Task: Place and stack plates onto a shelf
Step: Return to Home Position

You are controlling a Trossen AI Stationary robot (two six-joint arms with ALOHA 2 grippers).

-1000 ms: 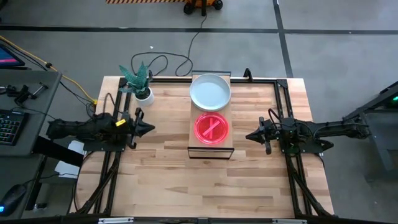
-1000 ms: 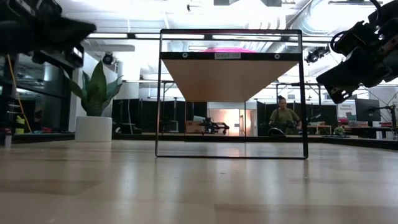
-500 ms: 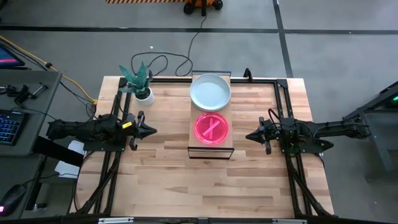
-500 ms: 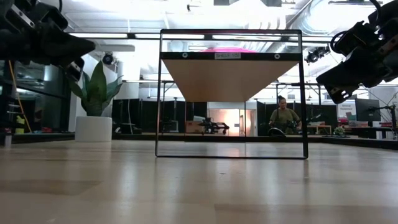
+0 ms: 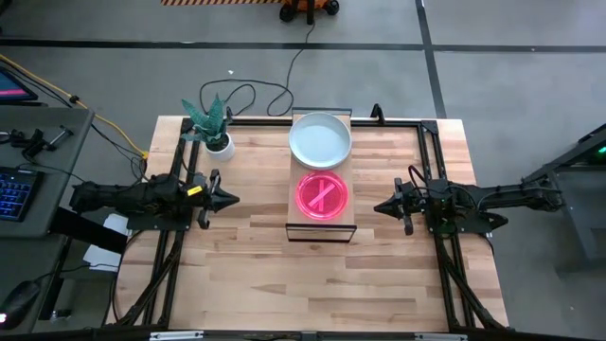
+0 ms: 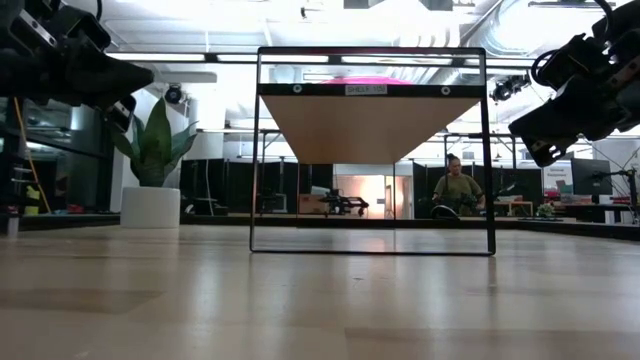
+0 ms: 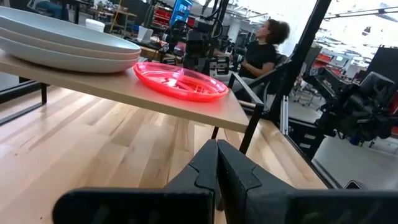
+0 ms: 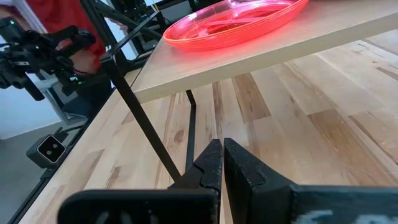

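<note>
Stacking looks done — white plates (image 5: 320,139) upper centre, pink plates (image 5: 322,195) just below, both on shelf (image 5: 322,230). Left gripper (image 5: 227,199) mid-left, right gripper (image 5: 379,206) mid-right — fingers clenched, empty. Step: homing; next, keep arms still.

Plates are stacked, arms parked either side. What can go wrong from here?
1. The white stack and pink stack fill nearly the full width of the shelf; a knock to its thin frame might slide one off.
2. The left gripper and right gripper, fingers shut, point at the shelf near board height; inward drift would likely hit it.
</note>
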